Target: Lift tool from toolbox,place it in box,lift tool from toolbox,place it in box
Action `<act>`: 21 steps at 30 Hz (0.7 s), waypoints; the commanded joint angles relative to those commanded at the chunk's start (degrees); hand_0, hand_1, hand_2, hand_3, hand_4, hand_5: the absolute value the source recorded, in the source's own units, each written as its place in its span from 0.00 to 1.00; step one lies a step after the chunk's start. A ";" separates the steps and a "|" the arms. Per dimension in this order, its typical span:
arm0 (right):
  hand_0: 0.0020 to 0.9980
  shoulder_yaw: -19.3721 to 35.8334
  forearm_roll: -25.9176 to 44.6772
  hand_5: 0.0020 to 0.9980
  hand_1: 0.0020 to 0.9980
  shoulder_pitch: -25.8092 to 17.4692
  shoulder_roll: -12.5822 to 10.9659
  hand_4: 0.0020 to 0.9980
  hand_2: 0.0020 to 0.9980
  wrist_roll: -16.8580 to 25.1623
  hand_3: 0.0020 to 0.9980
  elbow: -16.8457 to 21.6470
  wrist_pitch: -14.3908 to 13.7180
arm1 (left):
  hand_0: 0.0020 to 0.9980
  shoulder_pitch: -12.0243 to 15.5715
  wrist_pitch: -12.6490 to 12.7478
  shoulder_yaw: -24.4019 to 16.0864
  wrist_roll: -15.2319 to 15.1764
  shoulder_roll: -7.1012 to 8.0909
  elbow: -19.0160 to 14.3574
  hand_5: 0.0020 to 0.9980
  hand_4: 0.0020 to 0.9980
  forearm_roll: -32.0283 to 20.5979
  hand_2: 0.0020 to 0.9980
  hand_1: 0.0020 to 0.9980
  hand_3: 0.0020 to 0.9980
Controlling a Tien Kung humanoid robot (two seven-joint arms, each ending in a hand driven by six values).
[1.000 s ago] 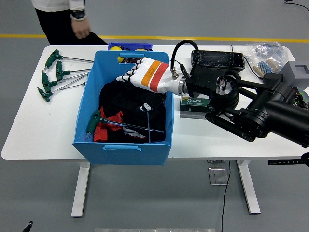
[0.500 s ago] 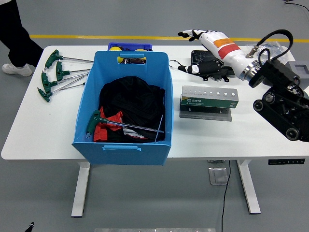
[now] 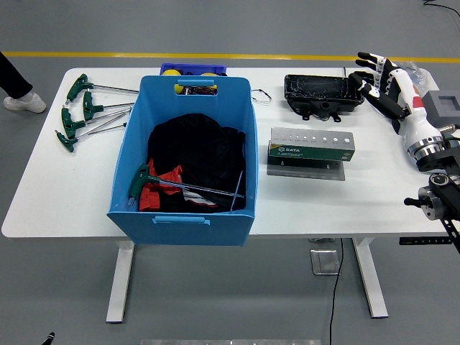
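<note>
Bright, even overhead light, soft shadows, sharp focus, faint edge distortion.

box point(image 3: 182, 212): smooth blue plastic | cloth point(image 3: 195, 147): matt black | tool point(image 3: 185, 187): shiny metal shaft

green T-handle tool point(image 3: 183, 187) | flat in blue box point(image 3: 180, 219)

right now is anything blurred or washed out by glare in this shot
Head view: even overhead light, soft shadows; the blue box and T-handle tools are sharp; the right hand shows only slight softness; the white table is bright but not blown out.
</note>
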 joint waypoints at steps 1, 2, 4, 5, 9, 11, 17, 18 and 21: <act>0.83 1.61 2.61 0.87 0.79 -1.61 0.63 1.00 0.81 -0.01 0.83 0.83 0.23 | 0.62 -0.02 -0.02 -0.11 0.00 -0.02 0.03 0.80 0.89 0.12 0.64 0.60 0.68; 0.83 2.55 5.21 0.87 0.79 -2.57 1.00 1.00 0.81 -0.08 0.83 1.29 0.41 | 0.62 -0.03 -0.02 -0.21 0.02 -0.04 0.04 0.80 0.89 0.24 0.64 0.60 0.68; 0.83 5.25 9.02 0.87 0.79 -5.09 2.28 1.00 0.81 -0.72 0.83 2.57 0.58 | 0.62 -0.01 -0.11 -0.45 0.15 -0.05 0.05 0.80 0.89 0.68 0.64 0.60 0.68; 0.85 6.79 8.69 0.91 0.80 -6.40 2.98 1.00 0.81 -1.31 0.84 3.19 0.52 | 0.62 0.00 -0.17 -0.60 0.24 -0.07 0.05 0.80 0.88 0.95 0.65 0.60 0.68; 0.85 12.72 1.03 0.91 0.80 -10.70 6.03 1.00 0.81 -8.23 0.84 5.95 -1.43 | 0.62 0.12 -0.41 -1.11 0.69 -0.12 0.03 0.80 0.88 1.87 0.65 0.60 0.68; 0.83 15.18 -1.87 0.86 0.79 -12.52 7.36 1.00 0.80 -10.78 0.81 7.36 -1.23 | 0.63 0.17 -0.54 -1.25 0.94 -0.15 0.00 0.79 0.87 2.30 0.66 0.61 0.69; 0.82 21.03 -8.01 0.84 0.78 -17.52 10.49 1.00 0.80 -14.90 0.80 12.09 -1.00 | 0.63 0.15 -0.91 -2.35 1.65 -0.27 -0.08 0.79 0.87 4.42 0.66 0.61 0.69; 0.82 21.00 -8.50 0.84 0.78 -18.05 10.39 1.00 0.80 -15.37 0.80 12.67 -0.93 | 0.63 0.13 -0.97 -2.48 1.72 -0.28 -0.08 0.79 0.87 4.68 0.66 0.61 0.69; 0.82 20.73 -9.07 0.84 0.78 -19.31 10.04 1.00 0.80 -16.52 0.80 14.13 -0.76 | 0.63 0.15 -1.07 -2.68 1.81 -0.37 -0.05 0.79 0.87 5.02 0.66 0.61 0.69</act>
